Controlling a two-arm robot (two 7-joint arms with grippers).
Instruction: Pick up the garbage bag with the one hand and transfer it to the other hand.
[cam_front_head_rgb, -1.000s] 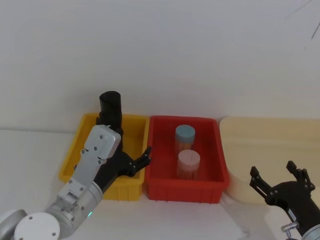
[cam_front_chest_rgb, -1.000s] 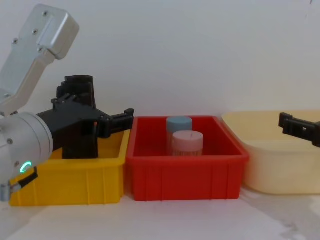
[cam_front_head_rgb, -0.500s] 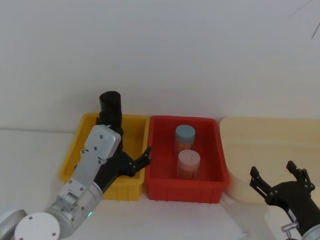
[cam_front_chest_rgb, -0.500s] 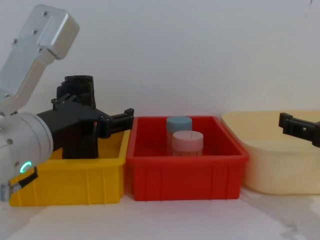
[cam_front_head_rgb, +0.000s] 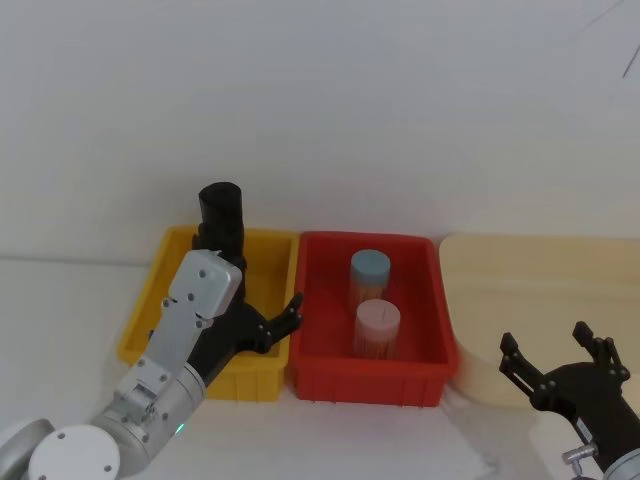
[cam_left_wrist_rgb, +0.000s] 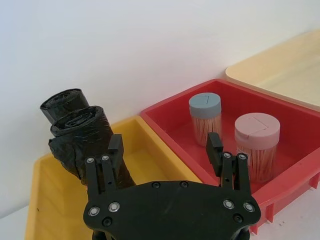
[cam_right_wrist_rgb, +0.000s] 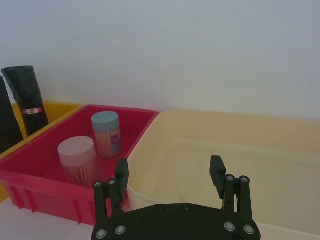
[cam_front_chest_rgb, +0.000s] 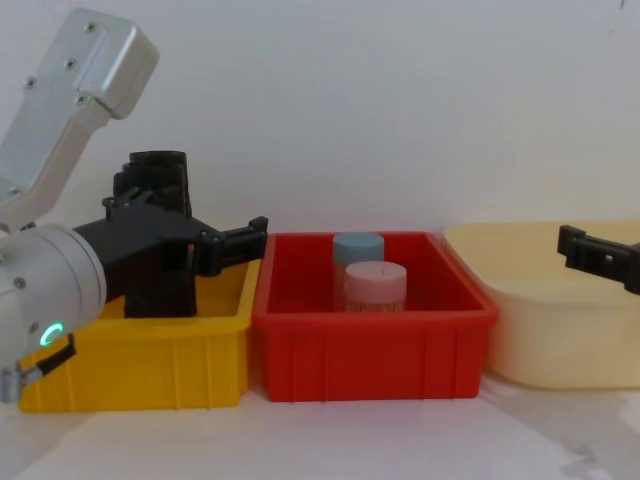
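Nothing has moved since the earlier frame: we find both arms and all items in the same places. We note the left gripper (cam_left_wrist_rgb: 165, 142) over the yellow bin (cam_left_wrist_rgb: 35, 200) at the left, fingers spread wide and holding nothing. The bag (cam_left_wrist_rgb: 82, 132) stands nearly upright in the far part of that bin, outside the finger gap and just beside one finger (cam_left_wrist_rgb: 114, 150). A second roll (cam_left_wrist_rgb: 61, 100) stands directly behind the bag. We record two jars (cam_front_head_rgb: 372, 300) in the red bin (cam_front_head_rgb: 320, 375), centre. The right gripper (cam_front_head_rgb: 550, 340) hangs at the near right before the tub (cam_front_head_rgb: 530, 270), fingers apart and empty, well away from the bag.
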